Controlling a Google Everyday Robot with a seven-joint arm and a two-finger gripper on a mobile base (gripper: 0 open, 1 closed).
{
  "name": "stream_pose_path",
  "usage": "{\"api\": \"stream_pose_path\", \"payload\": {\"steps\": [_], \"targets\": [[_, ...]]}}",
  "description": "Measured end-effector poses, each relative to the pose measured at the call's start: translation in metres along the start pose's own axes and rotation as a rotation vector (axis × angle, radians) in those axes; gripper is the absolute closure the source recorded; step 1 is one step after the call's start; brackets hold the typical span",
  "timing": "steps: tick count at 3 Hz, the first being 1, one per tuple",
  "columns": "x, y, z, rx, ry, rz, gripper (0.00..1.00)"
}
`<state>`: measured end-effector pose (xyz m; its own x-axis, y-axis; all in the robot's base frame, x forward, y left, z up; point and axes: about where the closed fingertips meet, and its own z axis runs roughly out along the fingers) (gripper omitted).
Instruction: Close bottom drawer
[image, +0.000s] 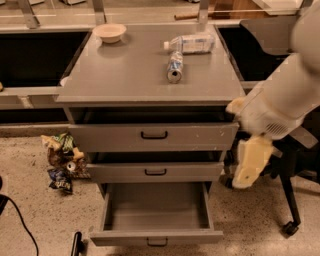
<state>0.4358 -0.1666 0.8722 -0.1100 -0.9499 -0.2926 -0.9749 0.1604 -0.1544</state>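
Observation:
The bottom drawer (156, 236) of the grey cabinet is pulled far out. Its deep tray (156, 207) is empty, and a small black bar handle (157, 243) sits on its narrow front. My gripper (251, 162) is a pale yellowish piece hanging from the white arm (280, 102). It is to the right of the cabinet, level with the middle drawer (155, 172), and it is above and right of the bottom drawer without touching it. The top drawer (154, 136) and the middle drawer each stand slightly out.
On the cabinet top (125, 75) are a bowl (109, 32), a lying plastic bottle (190, 43) and a lying can (174, 66). Snack bags (62, 160) lie on the floor at the left. A black office chair (292, 170) stands behind my arm. A cable (15, 220) runs at the lower left.

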Motion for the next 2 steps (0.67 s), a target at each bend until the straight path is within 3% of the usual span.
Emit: {"api": "stream_pose_path", "payload": {"steps": [1,2], "targets": [[-0.011,0.023,0.073,-0.075,0.006,-0.092,0.0],[-0.018,0.054,0.13,-0.13,0.002,-0.146,0.0]]}}
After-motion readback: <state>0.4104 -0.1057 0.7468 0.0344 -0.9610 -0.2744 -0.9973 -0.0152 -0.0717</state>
